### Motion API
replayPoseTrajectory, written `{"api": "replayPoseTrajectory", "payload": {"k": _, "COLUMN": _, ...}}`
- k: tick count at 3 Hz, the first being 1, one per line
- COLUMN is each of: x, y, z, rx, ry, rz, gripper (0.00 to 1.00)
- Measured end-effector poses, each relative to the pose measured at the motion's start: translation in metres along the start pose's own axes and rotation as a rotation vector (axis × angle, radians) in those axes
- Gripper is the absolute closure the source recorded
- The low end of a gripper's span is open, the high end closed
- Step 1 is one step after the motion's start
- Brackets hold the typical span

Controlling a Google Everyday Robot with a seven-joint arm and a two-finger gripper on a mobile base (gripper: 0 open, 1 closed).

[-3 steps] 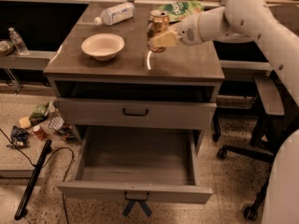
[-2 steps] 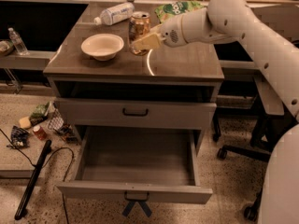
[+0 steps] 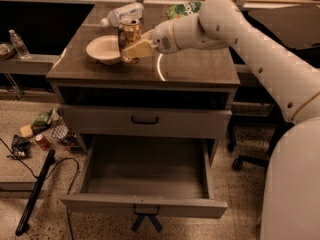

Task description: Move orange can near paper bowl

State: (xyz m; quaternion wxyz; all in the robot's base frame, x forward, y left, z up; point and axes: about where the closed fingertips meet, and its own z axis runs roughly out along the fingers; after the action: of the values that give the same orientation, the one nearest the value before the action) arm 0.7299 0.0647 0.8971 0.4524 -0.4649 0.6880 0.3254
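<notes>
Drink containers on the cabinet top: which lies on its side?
The clear plastic water bottle at the back; the orange aluminium can stands upright.

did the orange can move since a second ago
Yes. Pushed by the claw, the orange can moved left across the tabletop, now beside the right rim of the paper bowl.

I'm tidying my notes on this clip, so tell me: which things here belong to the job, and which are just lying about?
Job: orange can, standing beside the paper bowl; tool, opening beside the can over the cabinet top.
Lying about: water bottle on its side behind them; green bag at the back; open drawer; floor clutter.
</notes>
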Motion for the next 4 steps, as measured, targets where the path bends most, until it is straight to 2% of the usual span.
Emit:
{"api": "replayPoseTrajectory", "payload": {"k": 1, "x": 0.017, "y": 0.003, "z": 0.015, "rx": -0.006, "ry": 0.017, "rz": -0.011, "gripper": 0.27}}
{"api": "replayPoseTrajectory", "payload": {"k": 2, "x": 0.022, "y": 0.003, "z": 0.021, "rx": -0.001, "ry": 0.021, "rz": -0.02, "gripper": 0.04}}
{"api": "replayPoseTrajectory", "payload": {"k": 3, "x": 0.023, "y": 0.0, "z": 0.018, "rx": 0.019, "ry": 0.021, "rz": -0.022, "gripper": 0.0}}
{"api": "replayPoseTrajectory", "payload": {"k": 4, "x": 0.018, "y": -0.025, "z": -0.045, "rx": 0.149, "ry": 0.018, "rz": -0.009, "gripper": 0.0}}
